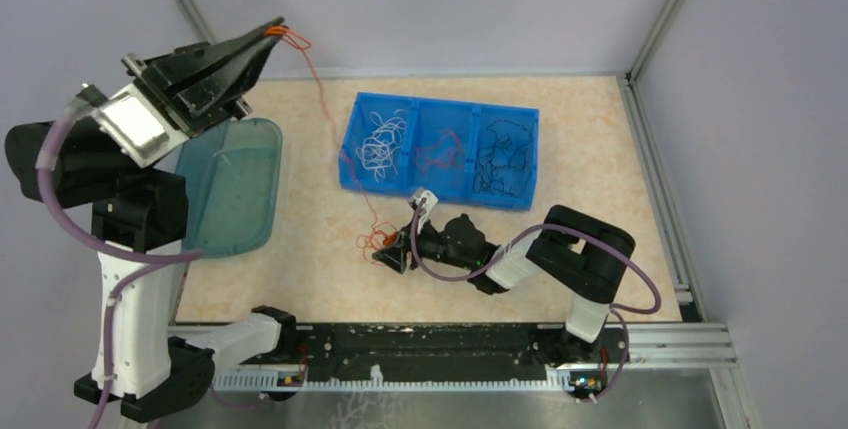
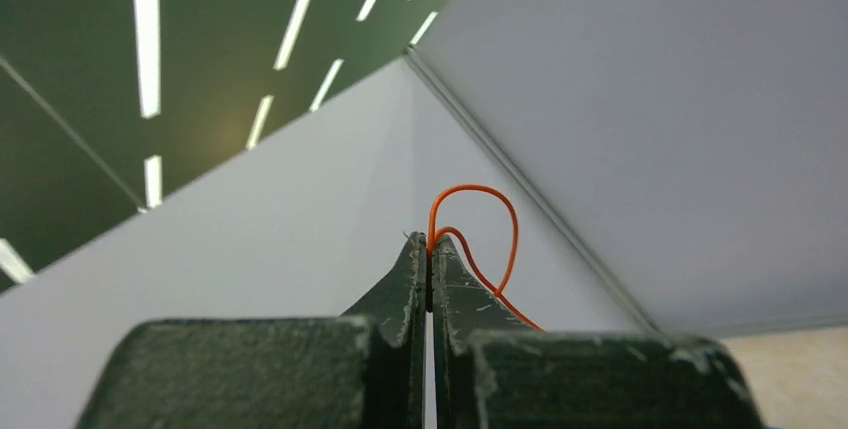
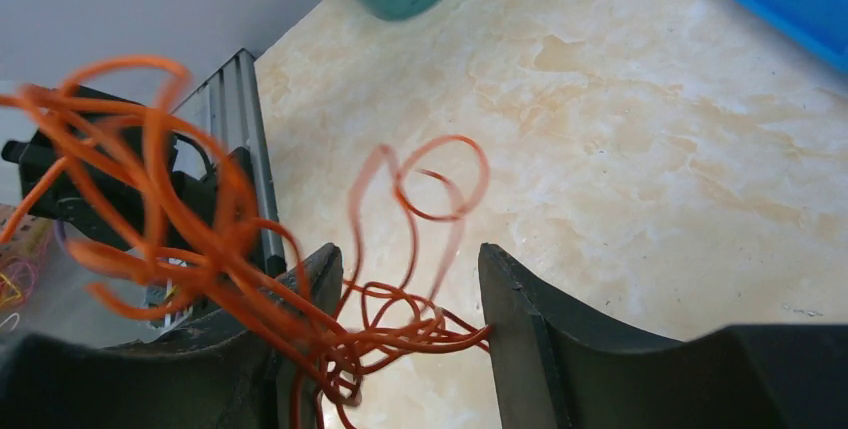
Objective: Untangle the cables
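My left gripper point(image 1: 272, 33) is raised high at the back left, shut on the end of one red-orange cable point(image 2: 512, 229) that loops just past its fingertips point(image 2: 430, 244). That strand point(image 1: 318, 89) runs down to a red-orange tangle point(image 1: 378, 240) hanging above the table. My right gripper point(image 1: 395, 249) lies low at that tangle, jaws apart, with the bunched strands point(image 3: 400, 324) between its two fingers point(image 3: 410, 259) and touching both. More strands drape over its left finger.
A blue three-part tray point(image 1: 445, 102) at the back holds white cables point(image 1: 380, 139), red ones point(image 1: 440, 154) and black ones point(image 1: 503, 157). A teal translucent bin point(image 1: 235, 184) sits at the left. Grey walls enclose the table.
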You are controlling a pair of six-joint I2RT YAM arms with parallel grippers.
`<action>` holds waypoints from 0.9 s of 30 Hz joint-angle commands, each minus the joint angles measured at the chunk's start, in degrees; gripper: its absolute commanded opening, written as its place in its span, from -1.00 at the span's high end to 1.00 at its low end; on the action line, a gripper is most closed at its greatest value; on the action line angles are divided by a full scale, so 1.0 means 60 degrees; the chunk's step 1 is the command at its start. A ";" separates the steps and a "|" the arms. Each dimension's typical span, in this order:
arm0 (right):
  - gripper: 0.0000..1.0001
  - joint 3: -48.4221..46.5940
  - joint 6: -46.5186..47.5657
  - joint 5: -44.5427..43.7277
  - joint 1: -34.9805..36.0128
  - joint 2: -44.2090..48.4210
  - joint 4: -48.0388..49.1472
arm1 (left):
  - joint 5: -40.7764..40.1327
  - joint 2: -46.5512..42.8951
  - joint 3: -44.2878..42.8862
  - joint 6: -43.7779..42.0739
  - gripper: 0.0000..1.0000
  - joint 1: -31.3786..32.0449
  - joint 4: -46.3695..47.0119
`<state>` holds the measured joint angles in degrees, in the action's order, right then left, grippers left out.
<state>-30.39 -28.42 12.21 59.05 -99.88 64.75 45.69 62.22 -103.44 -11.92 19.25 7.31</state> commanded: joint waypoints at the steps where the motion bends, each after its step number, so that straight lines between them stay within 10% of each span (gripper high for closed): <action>1: -0.08 0.0081 -0.0069 -0.0163 0.0107 -0.0127 0.0512 | -0.1334 0.0148 -0.0629 -0.0744 1.00 0.0030 0.1923; 17: 0.07 0.0406 0.0087 -0.0775 0.0204 -0.0049 0.0130 | -0.3133 0.1453 -0.3608 -0.2815 1.00 0.0030 0.2853; 27: -0.64 -0.1214 0.2174 -0.0272 0.0281 0.3637 -0.2459 | -0.1242 -0.0679 0.0584 -0.2344 1.00 0.0030 0.0860</action>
<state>-29.47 -22.70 8.40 59.88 -87.31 53.87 34.44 60.75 -107.22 -26.63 19.25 18.79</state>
